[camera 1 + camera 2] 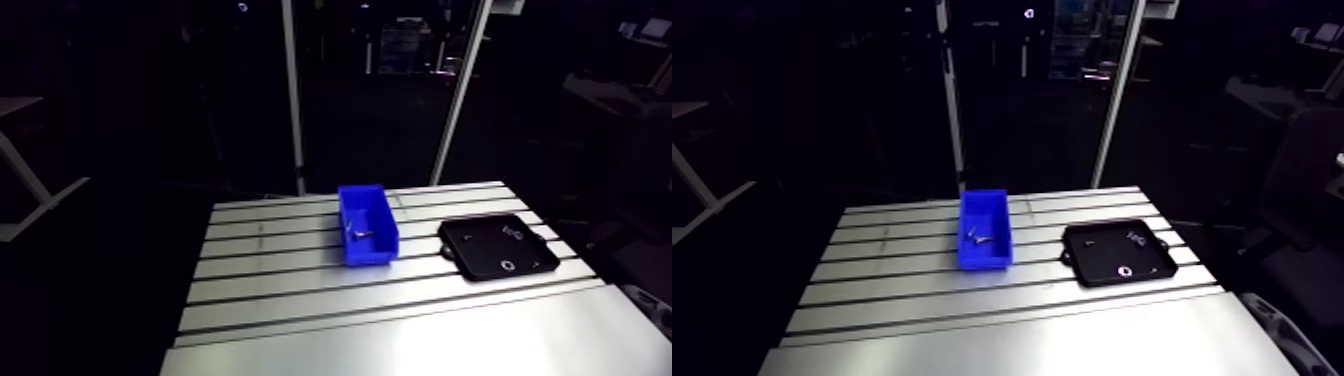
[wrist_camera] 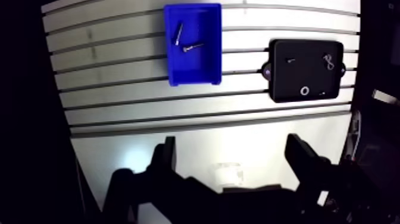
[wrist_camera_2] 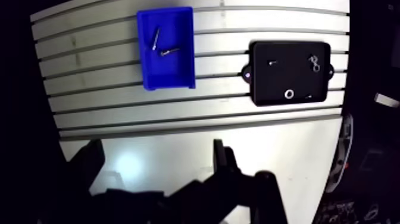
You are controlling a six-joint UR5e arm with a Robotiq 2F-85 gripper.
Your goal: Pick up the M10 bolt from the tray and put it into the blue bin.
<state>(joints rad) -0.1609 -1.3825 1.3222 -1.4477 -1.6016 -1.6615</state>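
Note:
The blue bin stands on the slotted table, far ahead of my gripper. Two silver bolts lie in it, one along its far left side and one beside it. To the bin's right sits the black tray holding a small screw, a ring-shaped part and a small metal cluster. In the wrist view my gripper hangs high over the table's near part, open, with nothing between its fingers. The arm view shows the bin and tray but not the gripper.
The slotted aluminium table runs wide around bin and tray. Two upright frame posts rise behind its far edge. The table's right edge lies close beside the tray.

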